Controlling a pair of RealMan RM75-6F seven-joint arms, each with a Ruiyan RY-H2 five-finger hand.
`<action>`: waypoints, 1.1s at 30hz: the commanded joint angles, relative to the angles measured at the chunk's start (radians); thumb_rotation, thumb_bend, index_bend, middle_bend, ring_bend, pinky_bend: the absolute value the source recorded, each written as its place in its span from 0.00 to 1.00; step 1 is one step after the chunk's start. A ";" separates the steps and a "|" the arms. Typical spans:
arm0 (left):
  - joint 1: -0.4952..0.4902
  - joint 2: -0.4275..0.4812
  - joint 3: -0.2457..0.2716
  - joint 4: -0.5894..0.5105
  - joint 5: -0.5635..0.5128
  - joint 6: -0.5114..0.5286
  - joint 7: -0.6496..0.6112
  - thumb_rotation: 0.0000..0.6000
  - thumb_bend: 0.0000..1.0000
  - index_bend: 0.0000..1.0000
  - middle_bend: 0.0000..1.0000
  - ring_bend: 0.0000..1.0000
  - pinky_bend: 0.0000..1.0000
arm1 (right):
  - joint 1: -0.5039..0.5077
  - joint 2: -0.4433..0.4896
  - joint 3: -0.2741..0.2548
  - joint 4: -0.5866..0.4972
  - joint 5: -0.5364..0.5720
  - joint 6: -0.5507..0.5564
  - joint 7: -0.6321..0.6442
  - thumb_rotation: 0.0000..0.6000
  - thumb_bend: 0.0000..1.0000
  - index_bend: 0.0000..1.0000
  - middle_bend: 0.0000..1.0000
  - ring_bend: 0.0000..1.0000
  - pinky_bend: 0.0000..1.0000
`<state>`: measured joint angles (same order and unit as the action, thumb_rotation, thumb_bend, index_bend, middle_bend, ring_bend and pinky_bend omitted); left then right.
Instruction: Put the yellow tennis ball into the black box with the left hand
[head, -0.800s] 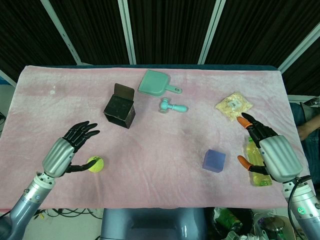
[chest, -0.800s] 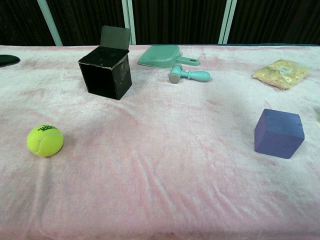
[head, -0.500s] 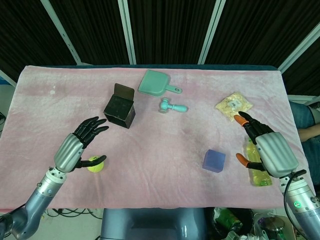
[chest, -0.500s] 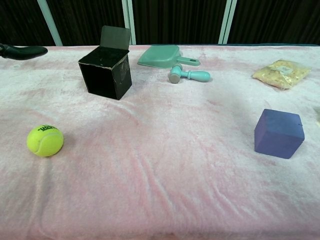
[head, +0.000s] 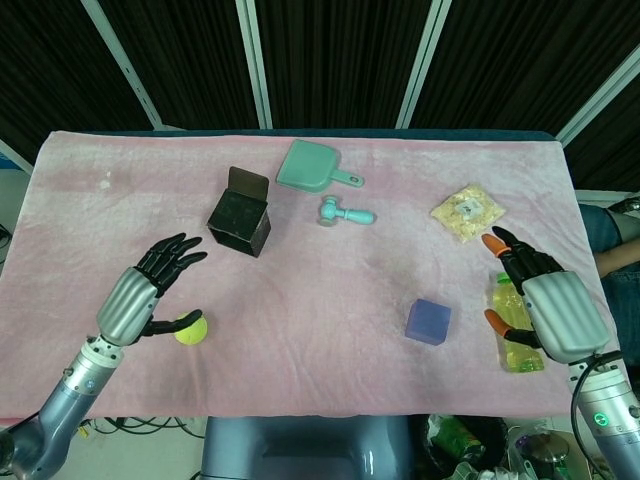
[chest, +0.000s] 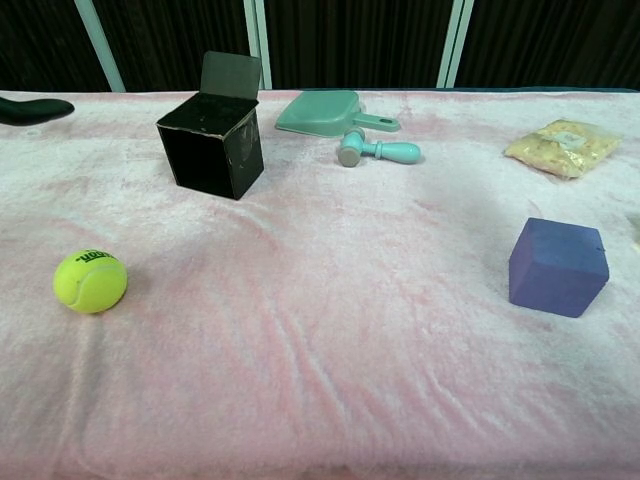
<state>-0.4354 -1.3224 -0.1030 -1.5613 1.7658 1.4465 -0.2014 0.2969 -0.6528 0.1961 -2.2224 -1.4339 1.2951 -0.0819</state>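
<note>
The yellow tennis ball (head: 190, 328) (chest: 90, 281) lies free on the pink cloth at the front left. My left hand (head: 140, 290) hovers just left of and above it with fingers spread, the thumb reaching toward the ball and nothing held. In the chest view only a dark fingertip (chest: 35, 109) shows at the far left edge. The black box (head: 240, 215) (chest: 212, 148) stands upright behind the ball with its lid flap raised and its top open. My right hand (head: 548, 305) hangs open at the far right, over a yellow-green bottle (head: 511, 335).
A purple cube (head: 428, 321) (chest: 558, 266) sits front right. A green dustpan (head: 308, 166) (chest: 325, 112) and a teal toy hammer (head: 345, 213) (chest: 375, 151) lie behind the box's right side. A snack bag (head: 467, 211) (chest: 563, 147) lies back right.
My left hand has drawn back a little to the left; its fingertip shows less in the chest view. The right hand has shifted slightly right and nearer. The ball has not moved.
</note>
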 joint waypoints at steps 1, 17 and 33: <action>0.043 0.037 0.016 -0.014 0.000 0.041 0.132 1.00 0.21 0.13 0.06 0.01 0.12 | -0.030 0.021 -0.011 0.000 -0.016 0.038 -0.001 1.00 0.20 0.00 0.03 0.15 0.25; 0.220 0.275 0.186 -0.175 -0.037 0.059 0.200 1.00 0.48 0.26 0.28 0.32 0.54 | -0.302 -0.207 -0.245 0.255 -0.175 0.211 -0.139 1.00 0.20 0.00 0.04 0.15 0.25; 0.207 0.213 0.272 -0.123 -0.043 -0.168 0.379 1.00 0.80 0.68 0.78 0.84 1.00 | -0.304 -0.325 -0.279 0.481 -0.194 0.155 -0.126 1.00 0.34 0.00 0.06 0.16 0.25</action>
<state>-0.2129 -1.0869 0.1597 -1.6803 1.7275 1.3172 0.1551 -0.0063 -0.9753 -0.0828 -1.7452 -1.6260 1.4455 -0.2039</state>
